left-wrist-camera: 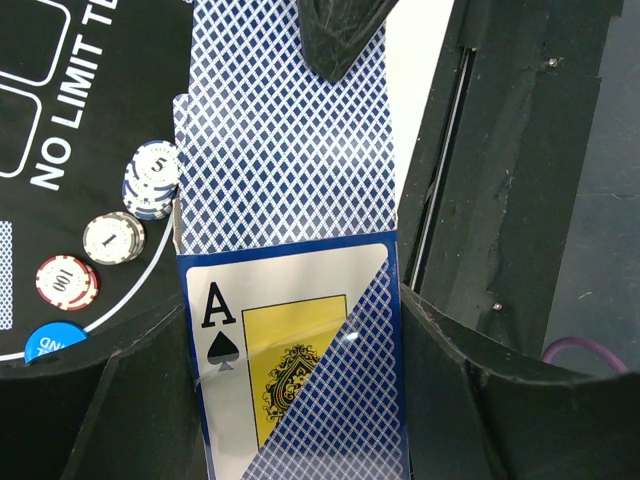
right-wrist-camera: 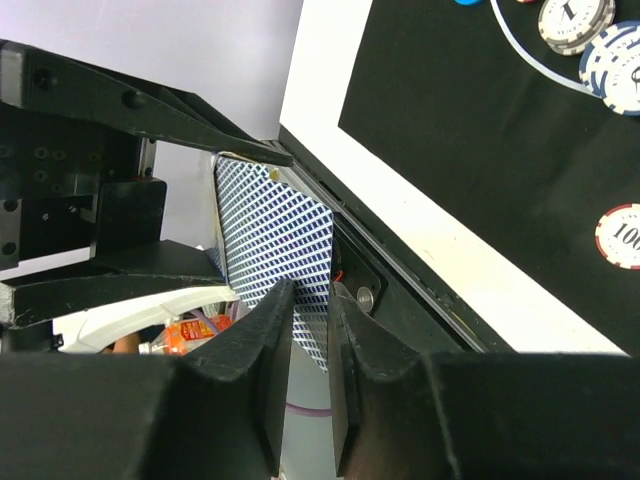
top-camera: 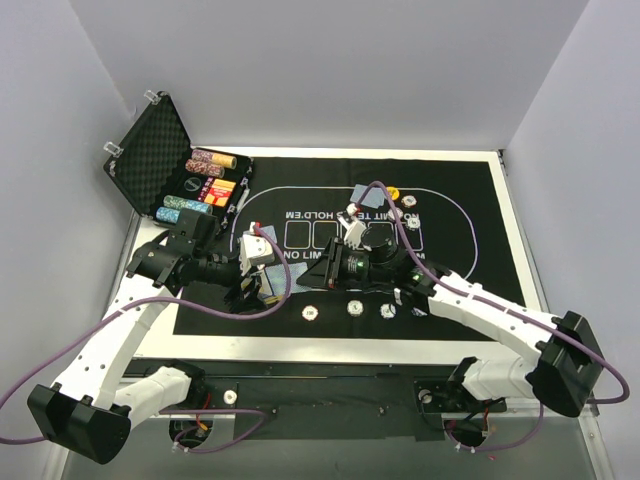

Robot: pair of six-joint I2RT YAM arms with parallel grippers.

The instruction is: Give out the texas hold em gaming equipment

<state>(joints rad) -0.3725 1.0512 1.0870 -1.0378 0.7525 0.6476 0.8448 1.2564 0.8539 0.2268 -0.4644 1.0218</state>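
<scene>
My left gripper [left-wrist-camera: 300, 400] is shut on a pack of blue-backed playing cards [left-wrist-camera: 280, 150]; an ace of spades face shows between its jaws. In the top view the pack [top-camera: 256, 250] hangs over the mat's left half. My right gripper [right-wrist-camera: 310, 300] meets it from the right, jaws narrowly apart, with a corner of a blue-backed card [right-wrist-camera: 275, 230] showing in the gap. One right finger [left-wrist-camera: 340, 40] overlaps the pack's far end. Poker chips [left-wrist-camera: 152, 180] and a blue button [left-wrist-camera: 55, 340] lie on the felt beside it.
The black felt mat [top-camera: 450, 240] carries four chips [top-camera: 354, 307] along its near line. Cards [top-camera: 362, 195], a yellow button [top-camera: 394, 193] and more chips [top-camera: 410, 210] lie at the far side. The open black case [top-camera: 160, 150] with chip rows [top-camera: 200, 185] stands at the back left.
</scene>
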